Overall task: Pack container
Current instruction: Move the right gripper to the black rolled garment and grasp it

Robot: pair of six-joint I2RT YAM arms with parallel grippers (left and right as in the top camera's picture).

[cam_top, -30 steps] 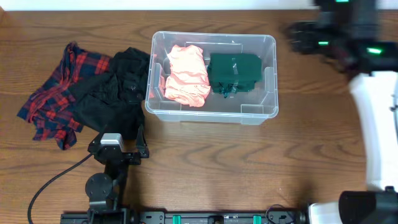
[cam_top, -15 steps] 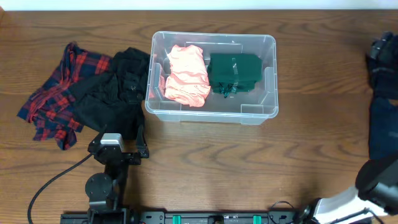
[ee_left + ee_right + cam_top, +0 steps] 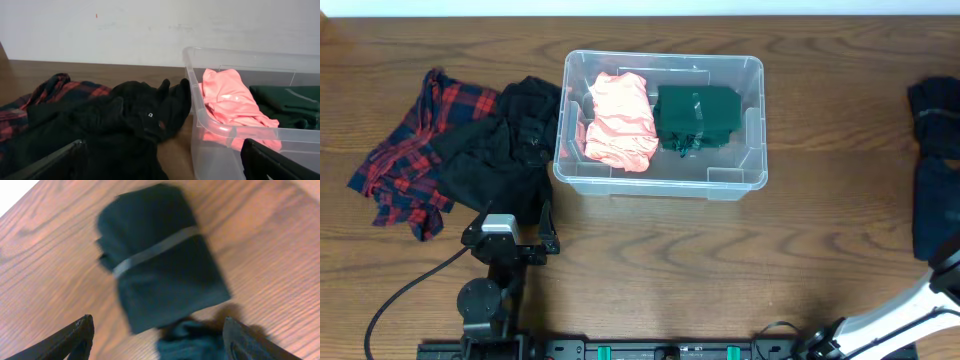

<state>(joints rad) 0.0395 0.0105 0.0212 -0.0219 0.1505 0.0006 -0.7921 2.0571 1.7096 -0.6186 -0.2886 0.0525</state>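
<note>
Overhead: container [image 3: 660,125] sits mid-counter [image 3: 650,270], unmoved. Inside it are a pink garment [image 3: 620,120] on the left and a green folded garment [image 3: 697,117] on the right. A black garment [image 3: 505,150] touches its left wall, with a red plaid shirt [image 3: 405,150] further left. The left claw [image 3: 510,238] is parked near the front edge, same as before. The right arm [image 3: 910,305] has swung off the far-right corner since 1 s ago; only a white link shows at lower right. That uncovers a dark roll [image 3: 935,105] and a dark cloth [image 3: 932,210] at the right edge.

Left wrist: fingers [image 3: 45,162] spread wide, nothing held, black garment and container wall ahead.

Right wrist: right claw [image 3: 157,320] wide, empty, above the banded roll. Frame is blurred.
</note>
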